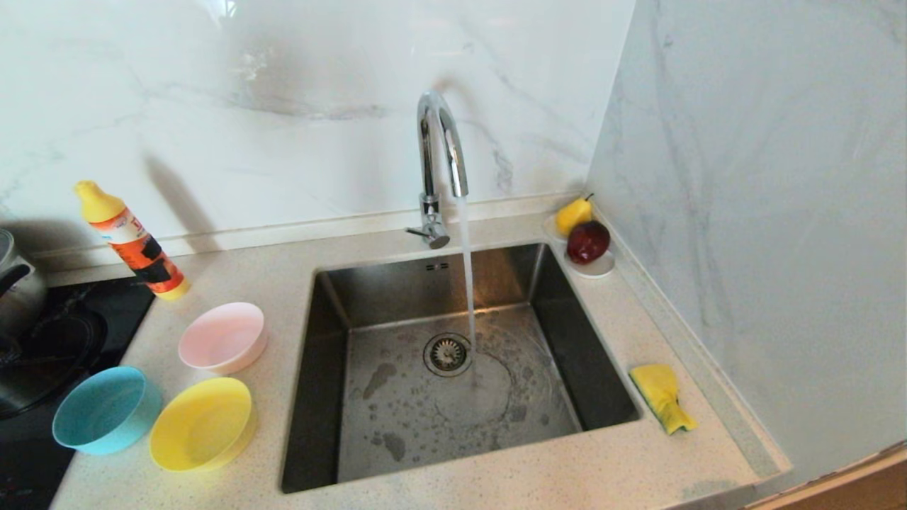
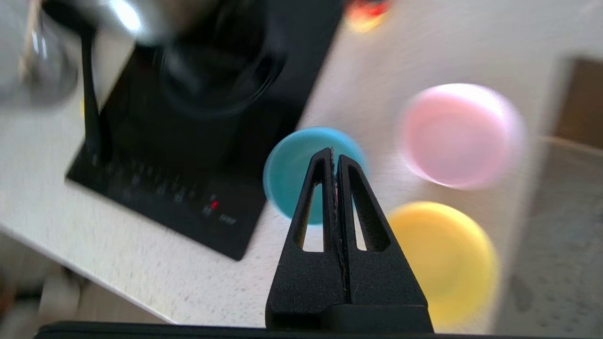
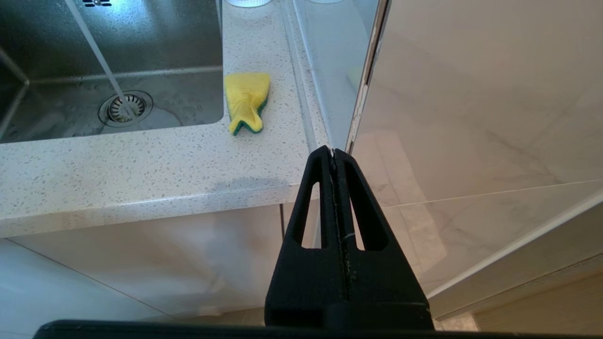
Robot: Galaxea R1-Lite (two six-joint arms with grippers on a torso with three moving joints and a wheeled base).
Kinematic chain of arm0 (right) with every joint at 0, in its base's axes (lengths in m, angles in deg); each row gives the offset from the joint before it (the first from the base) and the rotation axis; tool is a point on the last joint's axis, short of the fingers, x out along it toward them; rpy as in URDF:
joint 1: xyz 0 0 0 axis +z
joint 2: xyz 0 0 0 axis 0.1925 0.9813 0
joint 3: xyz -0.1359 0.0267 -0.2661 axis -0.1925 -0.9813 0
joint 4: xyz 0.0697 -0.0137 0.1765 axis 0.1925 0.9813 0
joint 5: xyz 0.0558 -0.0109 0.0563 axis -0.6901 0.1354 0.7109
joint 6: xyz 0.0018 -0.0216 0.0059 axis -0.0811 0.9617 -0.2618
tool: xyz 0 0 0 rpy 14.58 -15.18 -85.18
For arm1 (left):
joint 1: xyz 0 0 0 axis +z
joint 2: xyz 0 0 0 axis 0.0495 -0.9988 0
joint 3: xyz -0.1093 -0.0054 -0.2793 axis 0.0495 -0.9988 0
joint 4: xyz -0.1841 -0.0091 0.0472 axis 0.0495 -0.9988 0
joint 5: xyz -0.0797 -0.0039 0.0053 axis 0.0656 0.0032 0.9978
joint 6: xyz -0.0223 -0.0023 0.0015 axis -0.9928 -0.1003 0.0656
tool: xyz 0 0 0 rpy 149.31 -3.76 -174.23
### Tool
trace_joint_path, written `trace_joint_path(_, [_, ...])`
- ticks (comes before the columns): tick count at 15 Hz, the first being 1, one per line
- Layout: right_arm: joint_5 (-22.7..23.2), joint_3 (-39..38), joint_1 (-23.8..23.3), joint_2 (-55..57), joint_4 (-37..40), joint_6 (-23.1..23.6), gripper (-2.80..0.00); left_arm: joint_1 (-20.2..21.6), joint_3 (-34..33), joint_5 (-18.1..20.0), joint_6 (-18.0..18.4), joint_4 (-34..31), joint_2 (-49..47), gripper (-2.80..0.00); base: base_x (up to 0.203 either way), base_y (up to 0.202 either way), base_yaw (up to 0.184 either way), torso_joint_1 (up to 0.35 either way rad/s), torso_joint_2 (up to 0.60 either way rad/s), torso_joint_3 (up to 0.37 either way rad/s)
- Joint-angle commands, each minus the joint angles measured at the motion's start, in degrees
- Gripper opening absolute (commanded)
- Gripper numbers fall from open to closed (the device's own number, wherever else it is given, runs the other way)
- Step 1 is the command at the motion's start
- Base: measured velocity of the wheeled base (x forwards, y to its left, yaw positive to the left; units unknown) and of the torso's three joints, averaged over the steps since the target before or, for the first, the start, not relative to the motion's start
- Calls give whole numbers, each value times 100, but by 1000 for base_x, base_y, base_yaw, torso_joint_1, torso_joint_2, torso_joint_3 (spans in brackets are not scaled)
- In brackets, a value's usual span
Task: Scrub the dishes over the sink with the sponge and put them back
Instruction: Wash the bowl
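The right gripper (image 3: 335, 151) hung parked below and in front of the counter's near edge, at the right end by the side wall, its two black fingers pressed together with nothing between them. The left gripper (image 2: 334, 153) was over the left part of the counter (image 1: 623, 467), above the bowls, its fingers likewise together and empty.

Nearest on the left stood the yellow bowl (image 1: 203, 423), just left of the sink's near left corner, with the blue bowl (image 1: 106, 409) close on its left, at the edge of a black cooktop (image 1: 42, 354). Whether those two rims touched could not be told. A little farther back sat the pink bowl (image 1: 222, 338), near the other two and just beside the sink's left rim. All three stood upright with their mouths up.

The sink (image 1: 333, 397) filled the middle of the counter, its floor wet and its drain strainer (image 1: 447, 353) near the centre. The sponge (image 1: 662, 397) lay on the counter just right of the sink's right rim, yellow side up with a green edge showing.

Farther back, a stream of water fell from the tap (image 1: 439, 152) to the floor of the sink beside the strainer. At the far left an orange bottle (image 1: 131, 241) with a yellow cap leaned by the back wall. In the far right corner a white saucer (image 1: 599, 268) held a pear (image 1: 573, 214) and a dark red apple (image 1: 588, 241)
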Motion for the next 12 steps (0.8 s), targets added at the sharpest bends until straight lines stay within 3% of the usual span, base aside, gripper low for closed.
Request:
trace_joint_path(1, [1,0,2,-1,1,2,-280,967,314,611,-27,-32,-1181,-280,0,0,0,0,0,0])
trace_joint_path(7, [1,0,2,-10,1,2,-280,2732,383,2724,-91,-617,-1906,-280,0,0,0,0,0,0])
trace_joint_path(9, [1,0,2,-3,1,-1,-280,2975,251,2983,-90,-679,-2130,-280,0,0,0,0,0,0])
trace_joint_path(12, [1,0,2,-6,1,2,-280,3004,-79,3008,-141,-600,-2427,-280,0,0,0,0,0,0])
